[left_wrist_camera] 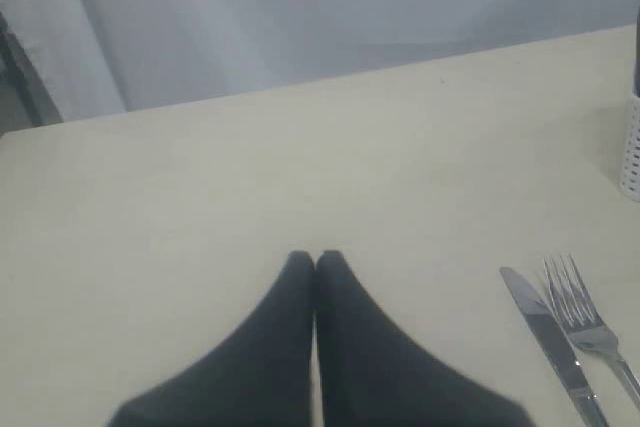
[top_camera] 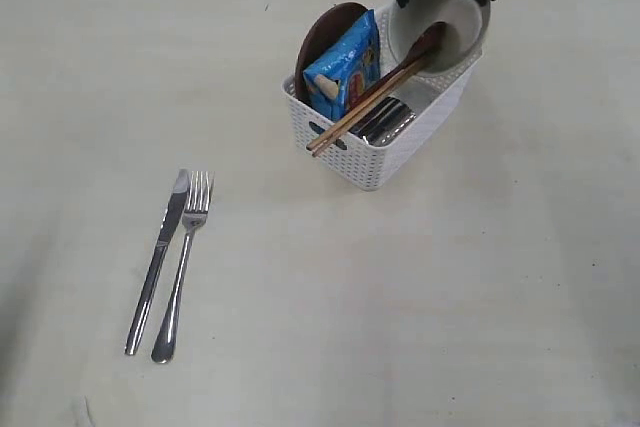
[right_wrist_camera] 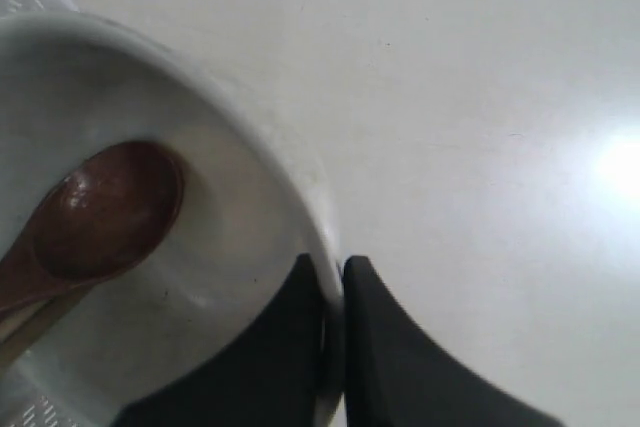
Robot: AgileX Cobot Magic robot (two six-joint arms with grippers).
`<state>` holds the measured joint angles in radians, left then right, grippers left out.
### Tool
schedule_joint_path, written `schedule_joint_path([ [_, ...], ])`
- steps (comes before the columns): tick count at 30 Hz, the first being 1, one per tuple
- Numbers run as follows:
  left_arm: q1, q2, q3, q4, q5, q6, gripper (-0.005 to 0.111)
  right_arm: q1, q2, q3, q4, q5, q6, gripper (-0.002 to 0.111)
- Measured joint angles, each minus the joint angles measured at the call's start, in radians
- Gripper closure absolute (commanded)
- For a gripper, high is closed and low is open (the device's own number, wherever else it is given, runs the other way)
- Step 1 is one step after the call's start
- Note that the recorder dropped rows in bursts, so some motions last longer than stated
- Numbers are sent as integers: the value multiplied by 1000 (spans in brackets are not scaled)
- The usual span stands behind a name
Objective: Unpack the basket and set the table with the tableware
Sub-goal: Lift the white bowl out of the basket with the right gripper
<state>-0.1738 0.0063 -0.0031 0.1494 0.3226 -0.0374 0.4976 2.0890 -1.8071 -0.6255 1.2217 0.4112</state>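
Note:
The white mesh basket (top_camera: 375, 152) stands on the pale table (top_camera: 450, 277) at the upper right. Leaning in its far end is the off-white bowl (top_camera: 455, 32), with the reddish-brown spoon (top_camera: 428, 45) resting in it. My right gripper (right_wrist_camera: 333, 265) is shut on the bowl's rim (right_wrist_camera: 300, 162), one finger inside and one outside. Chopsticks (top_camera: 360, 105), a brown plate (top_camera: 322, 35) and a steel cup (top_camera: 385, 119) are also in the basket. The knife (top_camera: 158, 259) and fork (top_camera: 184, 265) lie side by side on the table. My left gripper (left_wrist_camera: 315, 259) is shut and empty, hovering near them.
A blue chip bag (top_camera: 345, 65) stands in the basket between plate and bowl. In the left wrist view the knife (left_wrist_camera: 548, 332), the fork (left_wrist_camera: 585, 315) and a corner of the basket (left_wrist_camera: 630, 147) show. A grey wall runs behind the table's far edge.

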Motion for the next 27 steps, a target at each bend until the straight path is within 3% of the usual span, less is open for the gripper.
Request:
schedule_joint_path([
  [18,0,0,0,0,0,0,107,0,22,0,115,0,-42,109],
  [27,0,0,0,0,0,0,107,6,19,0,-95,0,-42,109],
])
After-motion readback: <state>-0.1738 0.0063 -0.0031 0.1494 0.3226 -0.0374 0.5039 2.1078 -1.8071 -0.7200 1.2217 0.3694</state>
